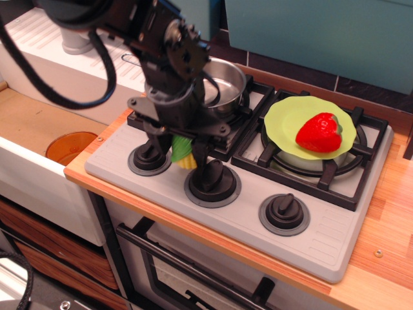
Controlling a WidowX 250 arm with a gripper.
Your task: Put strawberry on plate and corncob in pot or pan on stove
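Observation:
The corncob [183, 149], green husk over yellow kernels, sits between my gripper's [181, 154] two black fingers at the front of the stove [322, 239], between the left and middle knobs. The fingers are closed against its sides and mostly hide it; I cannot tell if it still touches the stove. The shiny steel pan [227, 76] stands on the left grate just behind my gripper, partly hidden by the arm. The red strawberry [318, 132] lies on the yellow-green plate [287, 115], which rests on the right grate.
Three black knobs line the stove front: left [148, 156], middle [211, 181], right [284, 213]. An orange round dish [70, 147] lies in the lower basin to the left. A wooden counter [387, 245] runs to the right. A teal wall stands behind.

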